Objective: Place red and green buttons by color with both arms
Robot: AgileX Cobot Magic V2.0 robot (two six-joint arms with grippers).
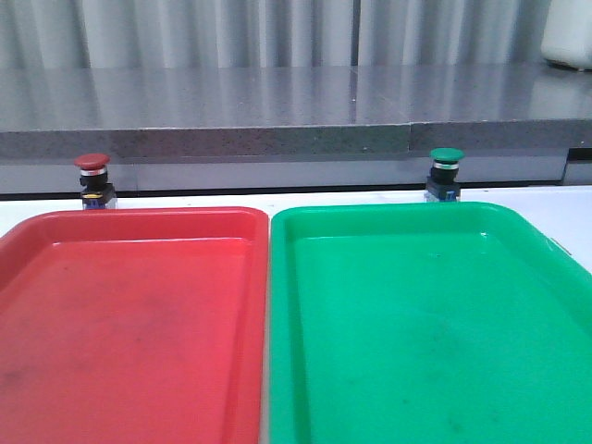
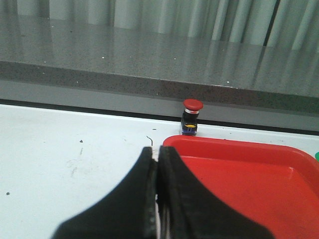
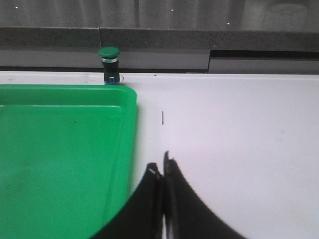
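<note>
The red button [image 1: 92, 181] stands upright on the white table just behind the red tray [image 1: 129, 314]; it also shows in the left wrist view [image 2: 192, 115]. The green button [image 1: 445, 173] stands upright just behind the green tray [image 1: 435, 324]; it also shows in the right wrist view [image 3: 109, 62]. My left gripper [image 2: 157, 152] is shut and empty, well short of the red button, by the red tray's [image 2: 239, 179] near corner. My right gripper [image 3: 162, 167] is shut and empty, beside the green tray's [image 3: 60, 149] edge. Neither gripper shows in the front view.
A grey stone ledge [image 1: 277, 120] runs along the back of the table right behind both buttons. The two trays sit side by side, touching, and fill most of the front view. A white container [image 1: 569, 37] stands on the ledge at far right.
</note>
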